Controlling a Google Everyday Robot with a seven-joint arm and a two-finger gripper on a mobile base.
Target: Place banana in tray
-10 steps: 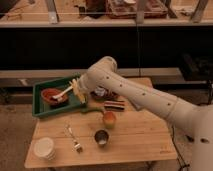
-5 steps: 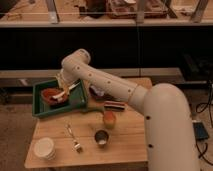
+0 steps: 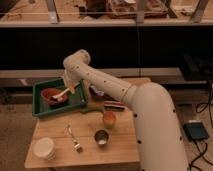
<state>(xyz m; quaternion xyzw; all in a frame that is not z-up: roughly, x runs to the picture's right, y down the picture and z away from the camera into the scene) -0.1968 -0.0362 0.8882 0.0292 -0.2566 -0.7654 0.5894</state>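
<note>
Banana [image 3: 62, 93] lay pale across the red bowl [image 3: 50, 96] inside the tray [image 3: 40, 112], at the bench's [image 3: 120, 150] back-left corner. My jaws hung just beside its right end, over the tray's right half, nearly shut and just starting to open, and I could not tell whether they touched it at all.

In the last second my arm [image 3: 100, 82] had swung its elbow left over the tray and dipped toward the bowl. By this moment it had sunk a little lower and eased back to the right. The banana stayed where it was through that.

I judged the placing as good as done: the fruit sat within the tray's rim, though propped on the bowl and not on the tray floor. What remained was for me to draw clear without dragging it along.
</note>
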